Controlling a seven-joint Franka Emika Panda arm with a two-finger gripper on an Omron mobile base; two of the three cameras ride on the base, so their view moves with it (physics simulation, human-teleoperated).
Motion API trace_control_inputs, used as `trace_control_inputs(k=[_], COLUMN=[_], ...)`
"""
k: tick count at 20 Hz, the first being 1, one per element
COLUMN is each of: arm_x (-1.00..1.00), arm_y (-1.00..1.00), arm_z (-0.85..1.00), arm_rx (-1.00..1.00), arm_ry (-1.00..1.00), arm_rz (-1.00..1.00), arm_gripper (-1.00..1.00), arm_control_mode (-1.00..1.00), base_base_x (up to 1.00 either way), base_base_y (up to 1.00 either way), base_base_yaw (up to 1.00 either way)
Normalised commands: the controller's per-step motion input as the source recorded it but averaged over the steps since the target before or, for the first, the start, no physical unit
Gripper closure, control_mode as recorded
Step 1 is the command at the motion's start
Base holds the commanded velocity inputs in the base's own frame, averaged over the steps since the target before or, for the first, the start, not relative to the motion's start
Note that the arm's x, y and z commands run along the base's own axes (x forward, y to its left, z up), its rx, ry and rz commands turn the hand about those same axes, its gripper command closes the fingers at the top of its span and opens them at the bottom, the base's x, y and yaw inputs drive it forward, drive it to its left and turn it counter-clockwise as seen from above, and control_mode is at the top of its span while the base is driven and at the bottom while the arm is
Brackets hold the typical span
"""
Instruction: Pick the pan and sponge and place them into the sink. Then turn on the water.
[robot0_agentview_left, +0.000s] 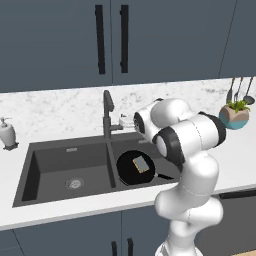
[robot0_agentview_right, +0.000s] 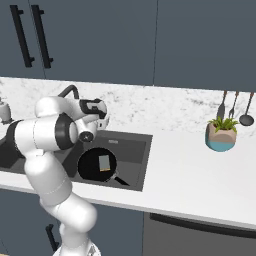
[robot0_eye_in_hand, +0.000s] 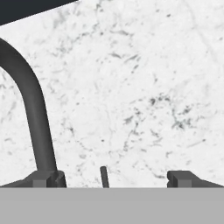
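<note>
The gripper (robot0_eye_in_hand: 114, 177) stands spread wide and holds nothing, its 2 fingertips (robot0_eye_in_hand: 181, 177) well apart and pointed at the marble wall. The faucet (robot0_eye_in_hand: 33, 105) curves up just left of it, with the thin lever (robot0_eye_in_hand: 104, 176) between the tips. Below the hand, the pan (robot0_agentview_left: 136, 168) lies in the right basin of the sink (robot0_agentview_left: 50, 172), the sponge (robot0_agentview_left: 141, 164) resting inside the pan.

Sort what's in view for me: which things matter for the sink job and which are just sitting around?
Job:
pan, in the right basin
sponge, lying in the pan
sink
faucet, no water running
gripper, open, near the faucet

Lying about:
soap dispenser, left of the sink
potted plant, on the counter
hanging utensils, on the wall
</note>
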Motion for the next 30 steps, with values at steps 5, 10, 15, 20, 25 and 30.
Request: trace_control_inputs(k=[5, 10, 15, 20, 25, 30], arm_x=[-0.03, -0.04, 0.00, 0.00, 0.07, 0.20], arm_y=[0.00, 0.00, 0.00, 0.02, 0.04, 0.01], arm_z=[-0.05, -0.07, 0.00, -0.02, -0.06, -0.01], arm_rx=[0.00, 0.00, 0.00, 0.00, 0.00, 0.00], arm_ry=[0.07, 0.16, 0.16, 0.11, 0.03, 0.00], arm_rz=[0.00, 0.00, 0.00, 0.00, 0.00, 0.00], arm_gripper=[-1.00, -1.00, -1.00, -1.00, -1.00, -1.00], arm_control_mode=[-1.00, -1.00, -1.00, -1.00, -1.00, -1.00], base_base_x=[0.00, 0.00, 0.00, 0.00, 0.00, 0.00], base_base_y=[0.00, 0.00, 0.00, 0.00, 0.00, 0.00], base_base_yaw=[0.00, 0.00, 0.00, 0.00, 0.00, 0.00])
